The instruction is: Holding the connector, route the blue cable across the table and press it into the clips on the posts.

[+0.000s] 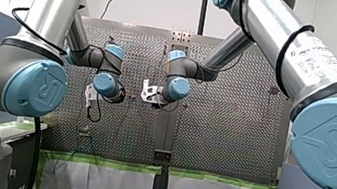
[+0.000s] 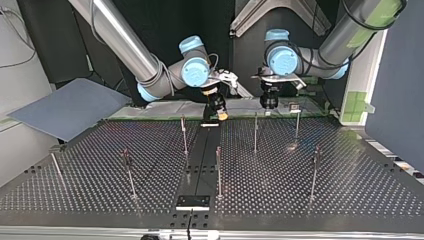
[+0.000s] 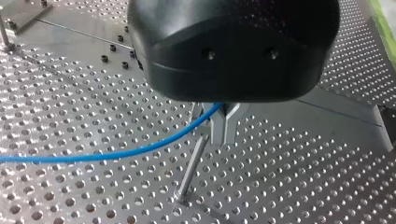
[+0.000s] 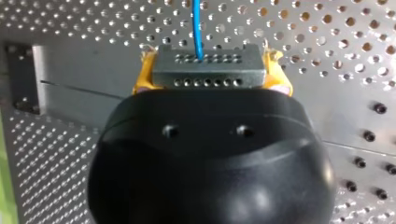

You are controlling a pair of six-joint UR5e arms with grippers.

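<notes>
Perforated table, posts all round; right jaws clamp connector, left jaws pinch blue cable.

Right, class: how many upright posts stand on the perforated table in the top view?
7. Far row: left post, middle post, right post. Near row: outer-left post, inner-left post, centre post, outer-right post. Some may be hidden.
</notes>
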